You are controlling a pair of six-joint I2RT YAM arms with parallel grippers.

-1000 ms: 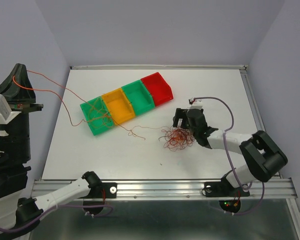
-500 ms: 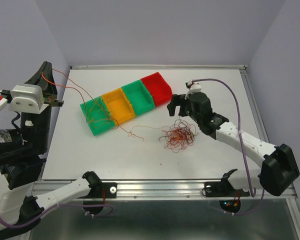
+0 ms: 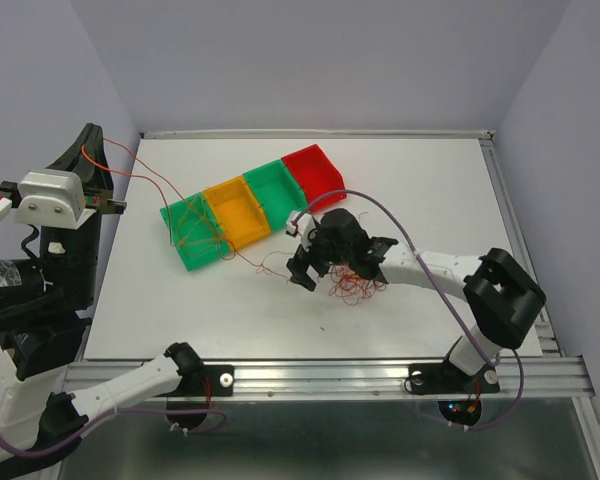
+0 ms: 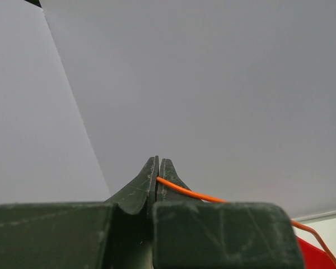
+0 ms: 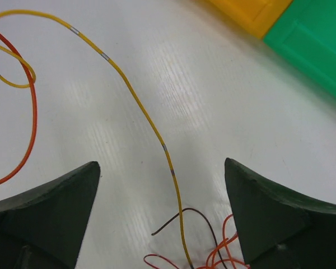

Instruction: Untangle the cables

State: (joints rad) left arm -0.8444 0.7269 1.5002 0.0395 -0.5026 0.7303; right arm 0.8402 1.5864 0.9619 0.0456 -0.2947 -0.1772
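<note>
The tangle of thin red, orange and dark cables (image 3: 360,280) lies on the white table right of centre. My right gripper (image 3: 302,272) is open and empty at the tangle's left edge. In the right wrist view (image 5: 162,168) a yellow strand (image 5: 140,106) runs between its jaws, with a dark strand end (image 5: 179,216) and an orange loop (image 5: 31,123) nearby. My left gripper (image 3: 88,140) is raised at the far left, shut on one orange strand (image 3: 145,178) that leads down to the left green bin (image 3: 193,245). The left wrist view (image 4: 158,168) shows the strand (image 4: 190,193) pinched.
A row of bins stands at centre left: green with several strands in it, yellow (image 3: 237,212), green (image 3: 275,192) and red (image 3: 315,177). A loose strand (image 3: 275,262) lies between the bins and the tangle. The right arm's lilac cable (image 3: 420,270) arcs over the table.
My right gripper has swung from behind the tangle to its left edge, low over the table. My left gripper shifted a second ago and has since held still with the strand.
</note>
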